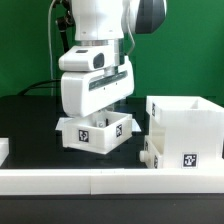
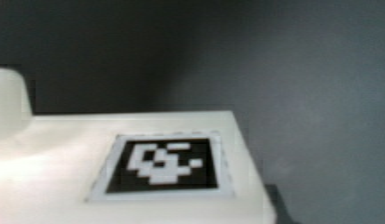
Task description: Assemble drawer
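Observation:
A small shallow white tray (image 1: 95, 133) with a black-and-white tag on its front is held in my gripper over the table. My gripper (image 1: 101, 113) hangs right over it, with its white hand just above the tray's rim and its fingertips hidden behind the hand and tray. The tall white shell (image 1: 186, 125), open at the top and tagged at its lower front, stands at the exterior view's right. A second low white piece (image 1: 150, 156) shows at the shell's lower left. The wrist view's lower left is filled by a blurred white face (image 2: 64, 135) carrying a tag (image 2: 166, 163), very close; no fingers show there.
A low white border rail (image 1: 100, 181) runs along the front of the black table, and another rail piece (image 1: 3, 150) sits at the exterior view's left edge. A green wall stands behind the arm.

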`<state>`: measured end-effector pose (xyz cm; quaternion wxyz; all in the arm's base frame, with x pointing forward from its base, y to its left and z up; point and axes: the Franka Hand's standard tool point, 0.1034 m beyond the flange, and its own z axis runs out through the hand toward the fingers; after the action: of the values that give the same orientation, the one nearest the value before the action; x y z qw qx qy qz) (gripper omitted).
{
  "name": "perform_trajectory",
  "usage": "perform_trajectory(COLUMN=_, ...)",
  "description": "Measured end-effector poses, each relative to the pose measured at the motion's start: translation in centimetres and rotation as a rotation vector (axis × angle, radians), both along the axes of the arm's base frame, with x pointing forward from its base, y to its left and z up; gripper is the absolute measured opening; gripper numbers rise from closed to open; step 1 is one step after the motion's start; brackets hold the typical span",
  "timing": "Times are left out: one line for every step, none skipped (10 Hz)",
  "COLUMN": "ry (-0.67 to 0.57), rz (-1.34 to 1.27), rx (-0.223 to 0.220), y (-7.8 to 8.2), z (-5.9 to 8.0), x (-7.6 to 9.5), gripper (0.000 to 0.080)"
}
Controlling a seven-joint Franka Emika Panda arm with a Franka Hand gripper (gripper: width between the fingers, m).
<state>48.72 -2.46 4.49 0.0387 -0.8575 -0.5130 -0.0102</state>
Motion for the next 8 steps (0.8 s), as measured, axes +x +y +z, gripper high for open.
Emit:
perform_trajectory(ry=-0.008, rz=0.08, rx=-0.007, y=-0.14, z=0.03, x=0.2, gripper=0.0042)
perform_trajectory(ry=-0.017, rz=0.203, rx=-0.016, y=-0.33, z=0.07, x=0.39, gripper=0.0042)
perform_trajectory(ry=-0.026, rz=0.31, rx=-0.023, y=-0.5, z=0.09, x=0.64, gripper=0.0042)
perform_trajectory(ry=-0.03, rz=0.397, rx=-0.032, y=-0.53, z=0.2, x=0.92, gripper=0.0042)
perform_trajectory(ry=-0.035, rz=0.473, rx=-0.04, y=-0.58, z=0.28, x=1.07, gripper=0.0042)
perform_trajectory(ry=-0.035, rz=0.515, rx=-0.038, y=-0.73, z=0.16, x=0.93, gripper=0.0042)
perform_trajectory(ry=-0.034, rz=0.514, rx=-0.038, y=-0.79, z=0.13, x=0.91, gripper=0.0042)
perform_trajectory(ry=-0.034, rz=0.51, rx=-0.038, y=-0.77, z=0.14, x=0.93, gripper=0.0042)
